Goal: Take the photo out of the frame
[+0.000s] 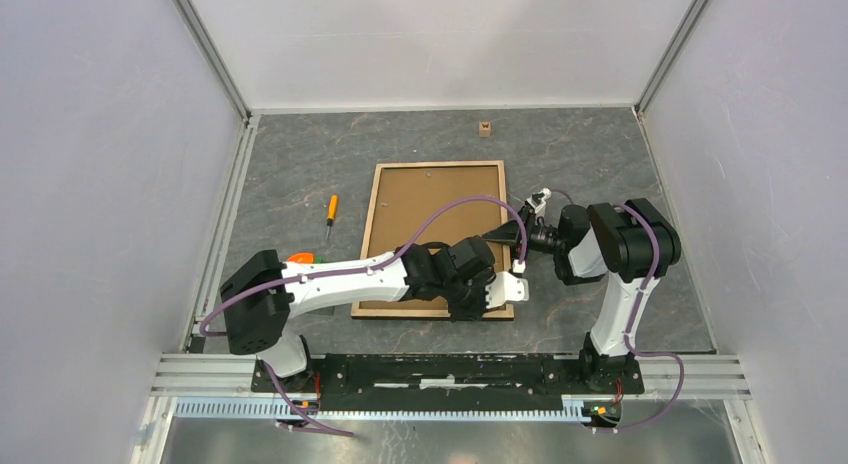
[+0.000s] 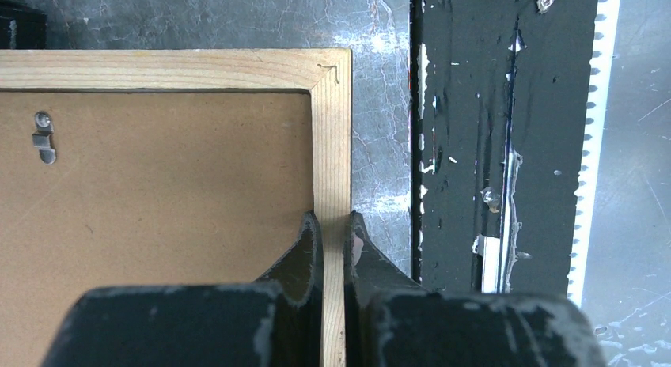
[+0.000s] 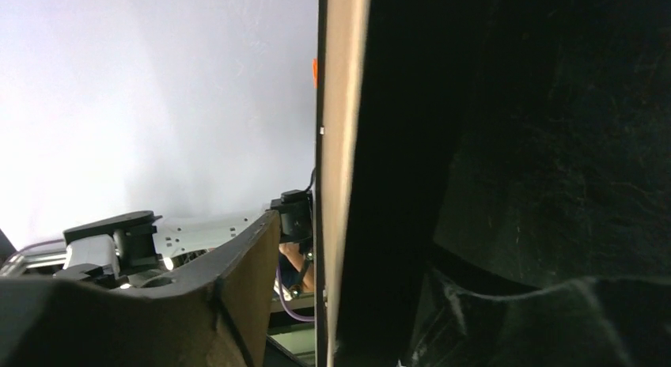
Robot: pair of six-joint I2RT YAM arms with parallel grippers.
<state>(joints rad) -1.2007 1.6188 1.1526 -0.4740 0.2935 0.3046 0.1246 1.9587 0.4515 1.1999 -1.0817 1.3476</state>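
Observation:
The frame lies face down on the grey table, its brown fibreboard back and light wood edging up. The photo is hidden under that back. My left gripper is shut on the frame's near wooden edge, close to its near right corner, one finger on the board side and the other on the table side. My right gripper straddles the frame's right edge, which looks slightly lifted. Its jaws are open, with a gap between its left finger and the edge.
An orange-handled screwdriver lies left of the frame, with an orange object by the left arm. A small wooden block sits at the back. A metal turn clip shows on the backing. The black base rail runs just beyond the frame's near edge.

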